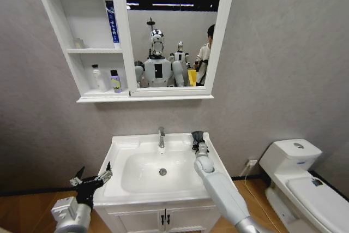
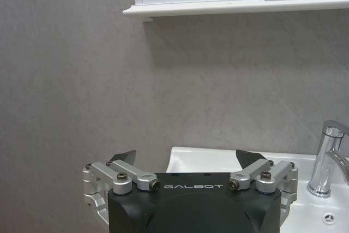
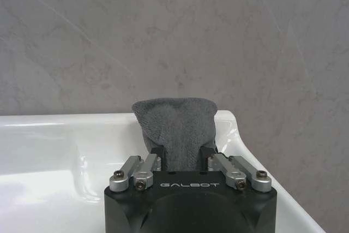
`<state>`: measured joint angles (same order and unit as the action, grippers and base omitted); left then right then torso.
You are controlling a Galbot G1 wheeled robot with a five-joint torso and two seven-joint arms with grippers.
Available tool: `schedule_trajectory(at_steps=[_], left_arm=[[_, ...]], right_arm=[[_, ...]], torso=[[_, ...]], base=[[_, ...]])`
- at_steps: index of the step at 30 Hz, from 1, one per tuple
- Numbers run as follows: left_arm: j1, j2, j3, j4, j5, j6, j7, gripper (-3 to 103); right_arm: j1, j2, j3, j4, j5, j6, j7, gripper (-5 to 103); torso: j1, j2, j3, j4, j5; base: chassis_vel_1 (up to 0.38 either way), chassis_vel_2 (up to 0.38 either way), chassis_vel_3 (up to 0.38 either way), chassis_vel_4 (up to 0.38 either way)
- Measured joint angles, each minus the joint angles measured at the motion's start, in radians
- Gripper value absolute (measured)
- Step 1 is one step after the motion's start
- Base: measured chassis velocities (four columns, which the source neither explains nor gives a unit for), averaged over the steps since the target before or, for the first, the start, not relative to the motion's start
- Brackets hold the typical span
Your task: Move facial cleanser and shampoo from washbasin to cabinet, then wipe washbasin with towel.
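Grey wall, right gripper (image 3: 182, 154) fingers pinching towel (image 3: 177, 126) over washbasin (image 1: 128, 145) corner, left gripper (image 1: 94, 178) fingers spread

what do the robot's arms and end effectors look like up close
Both arms are smooth light grey-white shells with rounded joints. Each ends in a black block marked GALBOT in pale letters, carrying silver metal linkages with bolts and dark fingertips. This holds for the left end effector and the right end effector. No loose cables show.

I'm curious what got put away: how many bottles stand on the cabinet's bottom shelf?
2: a white plastic bottle on the left, and a dark-capped purple-labelled bottle right of it, both upright on the white cabinet's lowest shelf. None looks hidden.
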<state>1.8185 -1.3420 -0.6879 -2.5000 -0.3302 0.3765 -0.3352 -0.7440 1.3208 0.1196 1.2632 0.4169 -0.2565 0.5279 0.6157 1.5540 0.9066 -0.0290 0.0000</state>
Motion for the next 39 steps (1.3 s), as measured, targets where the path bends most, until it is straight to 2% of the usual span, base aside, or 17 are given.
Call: schedule_trajectory(at_steps=[2,3,6,7,11,12,13,14,15,18,22,30,33,36,37,38,39], left_arm=[[0.0,0.0,0.0,0.0,0.0,0.0,0.0,100],[0.0,0.0,0.0,0.0,0.0,0.0,0.0,100],[0.0,0.0,0.0,0.0,0.0,0.0,0.0,100],[0.0,0.0,0.0,0.0,0.0,0.0,0.0,100],[0.0,0.0,0.0,0.0,0.0,0.0,0.0,100],[0.0,0.0,0.0,0.0,0.0,0.0,0.0,100],[0.0,0.0,0.0,0.0,0.0,0.0,0.0,100],[0.0,0.0,0.0,0.0,0.0,0.0,0.0,100],[0.0,0.0,0.0,0.0,0.0,0.0,0.0,100],[0.0,0.0,0.0,0.0,0.0,0.0,0.0,100],[0.0,0.0,0.0,0.0,0.0,0.0,0.0,100],[0.0,0.0,0.0,0.0,0.0,0.0,0.0,100],[0.0,0.0,0.0,0.0,0.0,0.0,0.0,100],[0.0,0.0,0.0,0.0,0.0,0.0,0.0,100],[0.0,0.0,0.0,0.0,0.0,0.0,0.0,100],[0.0,0.0,0.0,0.0,0.0,0.0,0.0,100],[0.0,0.0,0.0,0.0,0.0,0.0,0.0,100]], right_arm=[[-0.005,-0.004,0.002,-0.001,-0.022,-0.016,0.014,46],[-0.005,-0.004,0.002,-0.001,-0.022,-0.016,0.014,46],[-0.023,-0.018,0.004,0.0,-0.056,-0.029,0.012,62],[-0.023,-0.018,0.004,0.0,-0.056,-0.029,0.012,62],[-0.031,-0.032,0.004,0.003,-0.065,-0.03,0.006,73],[-0.036,-0.041,0.002,0.015,-0.065,-0.03,-0.003,84],[-0.036,-0.041,0.002,0.015,-0.065,-0.03,-0.003,84],[-0.04,-0.05,0.0,0.027,-0.068,-0.03,-0.008,90],[-0.042,-0.054,-0.001,0.032,-0.072,-0.027,-0.011,90],[-0.049,-0.065,-0.002,0.048,-0.094,-0.013,-0.013,100],[-0.083,-0.092,-0.003,0.097,-0.166,0.025,-0.026,100],[-0.144,-0.15,0.016,0.174,-0.179,0.04,-0.026,100],[-0.27,-0.234,0.062,0.384,-0.183,0.051,-0.017,100],[-0.327,-0.245,0.088,0.463,-0.185,0.051,-0.014,100],[-0.446,-0.247,0.139,0.589,-0.21,0.043,-0.011,100],[-0.547,-0.231,0.178,0.671,-0.244,0.028,-0.014,100],[-0.547,-0.231,0.178,0.671,-0.244,0.028,-0.014,100]], torso=[[0.0,0.0,0.0,0.0001,0.0],[0.0,0.0,0.0,0.0001,0.0],[0.0,0.0,0.0,-0.0002,0.0],[0.0,0.0,0.0,-0.0002,0.0],[0.0,0.0,0.0,0.0,0.0001],[0.0,0.0,0.0,-0.0001,0.0],[0.0,0.0,0.0,-0.0001,0.0],[0.0,0.0,0.0,-0.0001,-0.0001],[0.0,0.0,0.0,-0.0001,-0.0001],[0.0,0.0,0.0,0.0,0.0],[0.0,0.0,0.0,0.0,0.0],[0.0,0.0,0.0,0.0005,0.0004],[0.0,0.0,0.0,-0.0004,0.0],[0.0,0.0,0.0,-0.0001,-0.0002],[0.0,0.0,0.0,0.0003,-0.0002],[0.0,0.0,0.0,-0.0005,0.0002],[0.0,0.0,0.0,-0.0005,0.0002]], base=[[0.0,0.0,0.0,0.0],[0.0,0.0,0.0,0.0],[0.0,0.0,0.0,0.0],[0.0,0.0,0.0,0.0],[0.0,0.0,0.0,0.0],[0.0,0.0,0.0,0.0],[0.0,0.0,0.0,0.0],[0.0,0.0,0.0,0.0],[0.0,0.0,0.0,0.0],[0.0,0.0,0.0,0.0],[0.0,0.0,0.0,0.0],[0.0,0.0,0.0,0.0],[0.0,0.0,0.0,0.0],[0.0,0.0,0.0,0.0],[0.0,0.0,0.0,0.0],[0.0,0.0,0.0,0.0],[0.0,0.0,0.0,0.0]])
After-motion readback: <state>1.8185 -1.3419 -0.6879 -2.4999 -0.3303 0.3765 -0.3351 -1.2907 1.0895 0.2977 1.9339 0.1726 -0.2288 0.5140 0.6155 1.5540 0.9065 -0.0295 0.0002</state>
